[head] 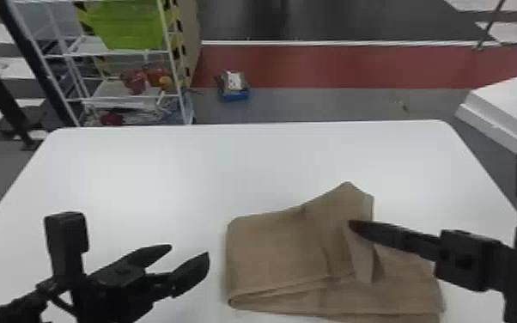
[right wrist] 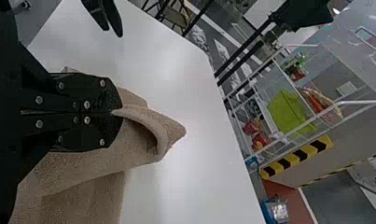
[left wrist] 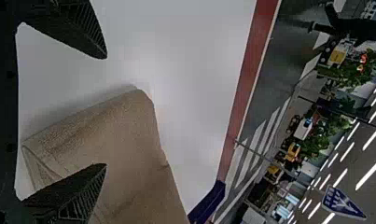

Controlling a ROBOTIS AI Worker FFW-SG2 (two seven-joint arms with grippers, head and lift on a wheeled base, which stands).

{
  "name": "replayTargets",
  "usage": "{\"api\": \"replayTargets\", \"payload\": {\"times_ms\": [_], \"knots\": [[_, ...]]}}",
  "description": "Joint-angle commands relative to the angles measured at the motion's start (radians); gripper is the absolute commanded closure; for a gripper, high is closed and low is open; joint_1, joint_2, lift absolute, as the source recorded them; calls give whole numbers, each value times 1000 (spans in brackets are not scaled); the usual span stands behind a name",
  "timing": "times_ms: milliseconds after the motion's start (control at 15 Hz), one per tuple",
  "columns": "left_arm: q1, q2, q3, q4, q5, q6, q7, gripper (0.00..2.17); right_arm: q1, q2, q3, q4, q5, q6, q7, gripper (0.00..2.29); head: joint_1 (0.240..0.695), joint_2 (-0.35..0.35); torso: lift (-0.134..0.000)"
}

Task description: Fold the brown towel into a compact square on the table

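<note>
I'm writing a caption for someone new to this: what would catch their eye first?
Likely the brown towel, partly folded on the white table, with a raised fold pinched in the right gripper. Next, the left gripper, open beside the towel's left end. Behind the table, the bright green bin on the rack also stands out.

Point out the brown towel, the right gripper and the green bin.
Brown towel (head: 270, 253): head view, on the flat part left of the raised fold.
Right gripper (right wrist: 114, 112): right wrist view, between its fingertips.
Green bin (head: 131, 28): head view, on its side wall.
</note>
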Motion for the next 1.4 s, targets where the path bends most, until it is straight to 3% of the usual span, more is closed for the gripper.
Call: {"api": "replayTargets", "payload": {"times_ms": [0,67,200,267,467,867,1133,1333], "knots": [[-8,-3,-33,23,-30,-3,2,400,21,3,8,3,-1,2,4,1420,695,44,-123],[-5,-3,-54,35,-44,-3,9,670,28,2,8,6,1,2,9,1420,695,47,-123],[-5,-3,-102,75,-64,-52,38,1501,33,2,4,1,-3,2,20,1420,695,37,-123],[-2,-3,-114,87,-70,-70,51,1723,33,2,0,0,-1,2,20,1420,695,32,-123],[2,-3,-143,125,-71,-196,79,1737,42,0,-37,1,-6,2,41,1420,695,9,-123],[-7,-3,-229,170,-83,-266,104,1737,76,0,-75,14,-4,2,99,1420,695,-59,-123],[-18,-3,-220,173,-79,-276,105,1737,116,-5,-126,43,65,2,155,1420,695,-101,-123],[-19,-3,-192,170,-67,-279,101,1737,117,-34,-160,78,120,2,179,1420,695,-132,-123]]}}
